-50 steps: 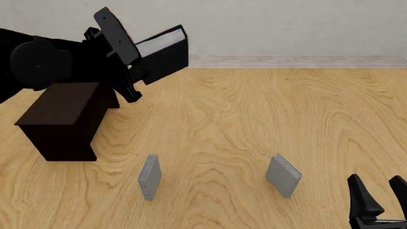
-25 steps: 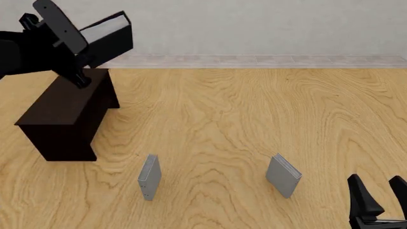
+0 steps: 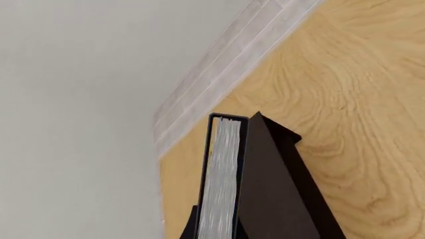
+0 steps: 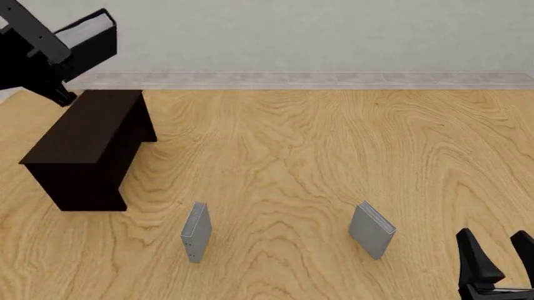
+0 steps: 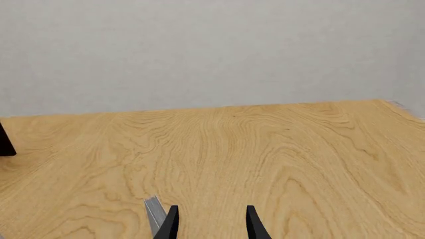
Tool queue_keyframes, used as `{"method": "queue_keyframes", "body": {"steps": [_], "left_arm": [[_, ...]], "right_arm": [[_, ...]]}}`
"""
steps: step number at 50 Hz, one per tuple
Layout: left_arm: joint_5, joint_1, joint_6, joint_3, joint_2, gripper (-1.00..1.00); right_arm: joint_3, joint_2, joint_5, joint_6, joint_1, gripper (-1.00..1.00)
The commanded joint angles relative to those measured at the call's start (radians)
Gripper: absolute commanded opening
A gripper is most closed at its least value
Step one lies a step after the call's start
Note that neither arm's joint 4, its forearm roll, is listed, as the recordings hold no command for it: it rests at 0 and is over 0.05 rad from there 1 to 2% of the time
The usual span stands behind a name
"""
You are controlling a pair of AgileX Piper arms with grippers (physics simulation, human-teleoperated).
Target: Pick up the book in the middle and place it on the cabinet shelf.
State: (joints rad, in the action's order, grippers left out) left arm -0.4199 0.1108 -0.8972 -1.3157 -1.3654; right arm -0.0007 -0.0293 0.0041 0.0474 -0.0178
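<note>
The wooden table (image 4: pixel 334 156) is the largest thing here, and the cabinet shelf (image 4: pixel 87 147) serves as the landmark: a long, low, near-black box with a flat top, lying toward the table's far left.

The book (image 4: pixel 87 40) hangs in the air above the far end of the cabinet shelf, tilted, its white page edges facing up and its black cover away from the wall. It touches neither the shelf top nor the table. The left gripper (image 4: pixel 42 47) has it clamped; in the left wrist view the book (image 3: pixel 222 184) runs straight out along the fingers, page block showing between the two covers, with a dark finger flat against one cover.

Two thin grey books stand upright on the table well in front of the cabinet shelf: one (image 4: pixel 195 232) nearer its front end, the other (image 4: pixel 371 229) farther off to the right. The right gripper (image 4: pixel 499 262) rests at the table's near right corner, far from the shelf, jaws parted and holding nothing.

As a thick hardcover, the book is probably stiff and fairly heavy, with smooth covers that may slip in a pinch. A grip across both covers suits it; held near one edge, its weight could make it swing, so it should go down flat onto the shelf top before release.
</note>
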Motion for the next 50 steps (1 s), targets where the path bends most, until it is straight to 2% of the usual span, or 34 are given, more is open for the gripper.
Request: {"method": "queue_keyframes", "body": {"steps": [1,5,9,16,25,33,38,50], "left_arm": [[0.070,0.080,-0.045,0.046,-0.022,-1.00],[0.109,0.096,-0.067,0.095,-0.036,-1.00],[0.095,0.101,-0.037,0.069,-0.059,-1.00],[0.120,0.115,-0.052,0.085,-0.082,-1.00],[0.151,0.112,-0.067,0.155,-0.089,-1.00],[0.199,0.113,-0.084,0.210,-0.105,-1.00],[0.214,0.107,-0.087,0.244,-0.110,-1.00],[0.203,0.100,-0.079,0.254,-0.126,-1.00]], "right_arm": [[0.000,0.006,0.007,0.001,0.000,1.00],[0.000,0.013,0.014,0.004,-0.001,1.00],[0.000,0.021,0.021,0.005,-0.002,1.00],[0.000,0.009,0.010,0.007,-0.002,1.00],[0.000,0.006,0.008,0.008,-0.002,1.00],[0.000,-0.066,-0.064,0.009,-0.002,1.00],[0.000,-0.050,-0.049,0.009,-0.003,1.00],[0.000,-0.032,-0.030,0.011,-0.003,1.00]]}}
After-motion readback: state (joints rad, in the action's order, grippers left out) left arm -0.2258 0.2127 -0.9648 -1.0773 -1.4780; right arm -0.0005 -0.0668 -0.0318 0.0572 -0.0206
